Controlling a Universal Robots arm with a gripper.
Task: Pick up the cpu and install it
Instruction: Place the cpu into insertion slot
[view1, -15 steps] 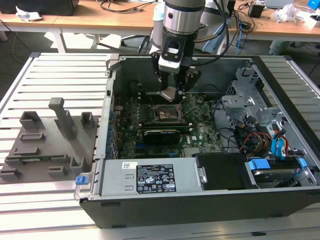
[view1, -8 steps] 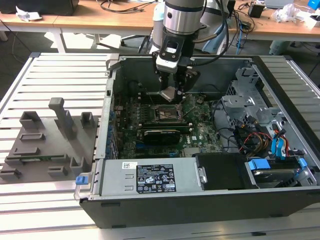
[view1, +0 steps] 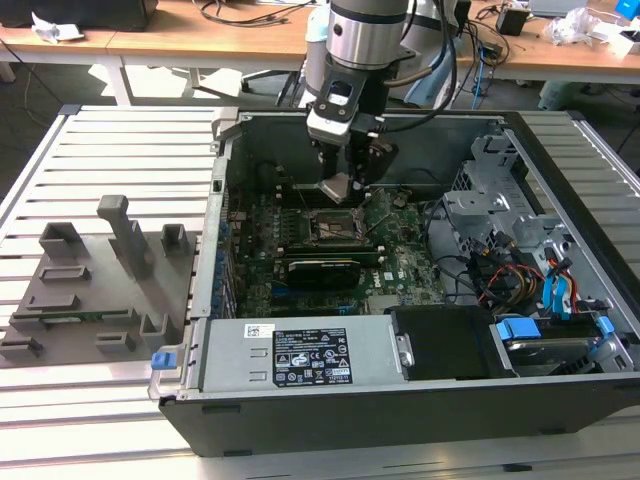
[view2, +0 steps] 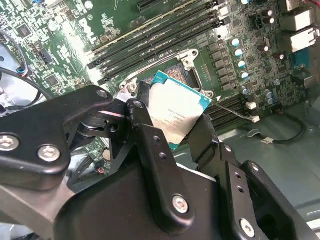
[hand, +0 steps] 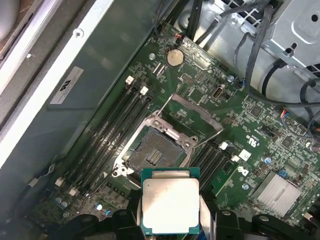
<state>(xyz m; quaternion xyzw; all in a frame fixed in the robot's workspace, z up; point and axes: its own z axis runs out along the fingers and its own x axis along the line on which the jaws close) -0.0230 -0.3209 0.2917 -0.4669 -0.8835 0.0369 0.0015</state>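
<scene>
One cpu (hand: 170, 205) between two fingers (view2: 150, 142), above one socket (hand: 155, 152).

The gripper (hand: 172, 222) holds the cpu (hand: 170, 204) with a black finger (hand: 125, 221) at each of two opposite edges. The cpu's silver top faces the camera, with a thin green rim around it. It hides the near edge of the open socket (hand: 154, 155) on the green motherboard (hand: 250, 125). The socket's metal frame (hand: 196, 112) is swung back. Rows of black memory slots (hand: 112, 132) run along both sides of the socket. A round coin battery (hand: 174, 57) sits farther off, near black cables (hand: 260, 45).
</scene>
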